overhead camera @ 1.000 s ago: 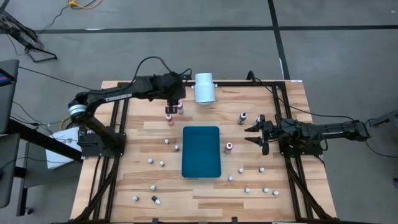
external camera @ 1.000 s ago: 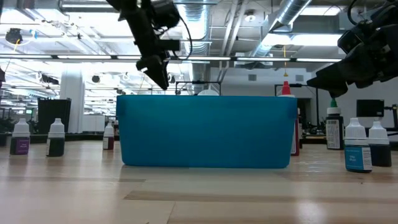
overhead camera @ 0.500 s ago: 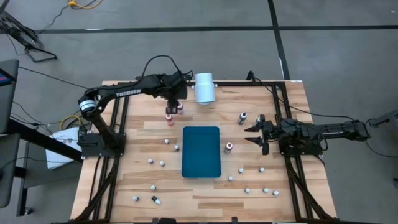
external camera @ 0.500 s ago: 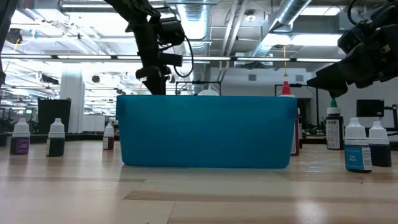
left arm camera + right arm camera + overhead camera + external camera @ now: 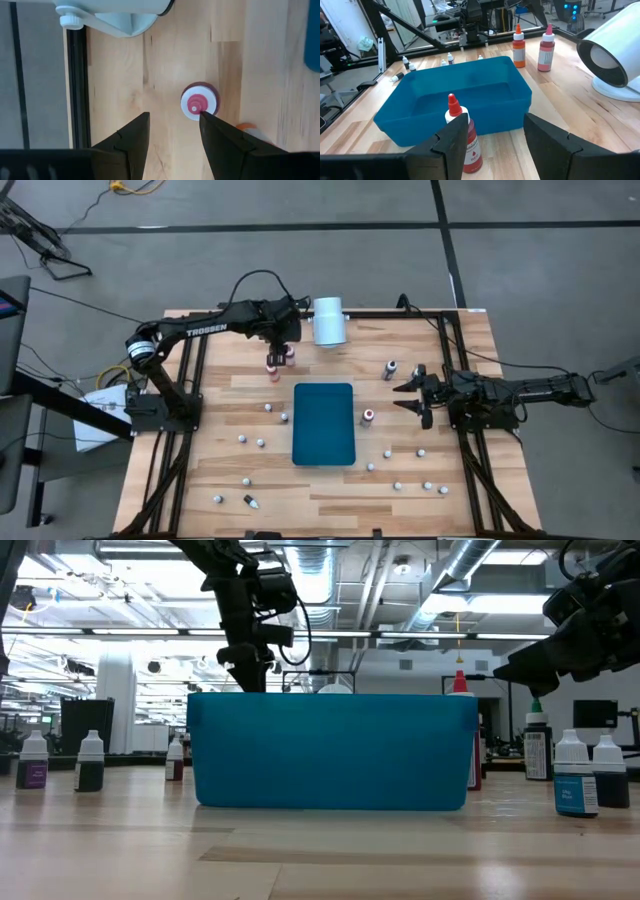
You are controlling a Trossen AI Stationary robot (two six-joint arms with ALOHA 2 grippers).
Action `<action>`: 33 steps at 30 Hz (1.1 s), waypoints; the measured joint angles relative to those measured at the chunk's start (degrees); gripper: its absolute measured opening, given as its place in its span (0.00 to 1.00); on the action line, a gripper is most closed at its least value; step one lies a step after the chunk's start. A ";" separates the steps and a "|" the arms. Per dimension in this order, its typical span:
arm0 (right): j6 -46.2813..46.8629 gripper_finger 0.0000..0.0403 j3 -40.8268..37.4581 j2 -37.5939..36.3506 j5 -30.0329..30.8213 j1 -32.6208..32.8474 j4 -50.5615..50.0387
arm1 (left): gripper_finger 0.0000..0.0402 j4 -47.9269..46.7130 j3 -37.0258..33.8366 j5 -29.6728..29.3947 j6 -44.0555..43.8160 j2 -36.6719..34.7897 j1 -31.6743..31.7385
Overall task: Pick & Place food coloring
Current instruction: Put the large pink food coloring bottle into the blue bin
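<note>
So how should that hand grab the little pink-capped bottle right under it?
From straight above, I'd guess. The bottle stands upright beneath the left hand, whose open fingers already point down. Closing on the round body just under the cap looks safest, since the tip narrows. The orange bottle crowds one side.

Pale wooden plank table [image 5: 200, 430] in a black frame, carrying: a teal rectangular plastic bin [image 5: 324, 423] at centre; a large white cylinder [image 5: 329, 321] lying on its side at the far edge; one pink-capped and one orange-capped food coloring bottle [image 5: 280, 361] just beside it; many small white-capped bottles [image 5: 420, 452] scattered to both sides, one dark bottle [image 5: 250, 501] toppled near the front
</note>
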 joint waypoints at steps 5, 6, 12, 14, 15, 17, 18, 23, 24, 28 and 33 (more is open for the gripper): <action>0.02 0.46 -0.02 0.01 0.00 0.00 0.00 | 0.41 -0.38 0.00 -1.46 -0.28 -0.01 0.00; 0.02 0.46 0.00 0.02 0.00 -0.01 0.00 | 0.41 -0.78 0.00 -1.69 -0.28 -0.02 0.00; 0.02 0.46 -0.02 0.02 0.00 0.01 0.00 | 0.41 -1.51 0.00 -1.37 -0.34 -0.02 -0.31; 0.02 0.46 -0.02 0.02 0.00 -0.01 0.00 | 0.41 -1.49 -0.01 -1.11 -0.35 -0.02 -0.55; 0.00 0.46 -0.02 0.02 0.00 0.00 0.00 | 0.41 -1.46 0.00 -1.11 -0.34 -0.04 -0.71; 0.01 0.46 -0.02 0.01 0.00 -0.01 0.00 | 0.41 -1.44 -0.02 -1.07 -0.26 -0.04 -1.03; 0.02 0.46 -0.02 0.00 0.00 0.02 0.00 | 0.41 -1.38 -0.02 -1.07 -0.26 -0.04 -1.14; 0.02 0.46 -0.01 -0.01 0.00 -0.01 -0.01 | 0.41 -1.26 -0.02 0.49 0.11 -0.04 -1.92; 0.02 0.46 -0.01 0.02 0.00 0.01 0.00 | 0.41 -1.22 -0.02 0.53 0.13 -0.04 -2.12; 0.01 0.46 -0.01 0.02 0.00 -0.01 -0.01 | 0.42 -1.22 -0.02 0.61 0.16 -0.04 -2.19; 0.02 0.46 0.00 -0.01 0.00 0.01 0.00 | 0.48 -1.05 -0.12 0.02 0.16 1.24 -2.27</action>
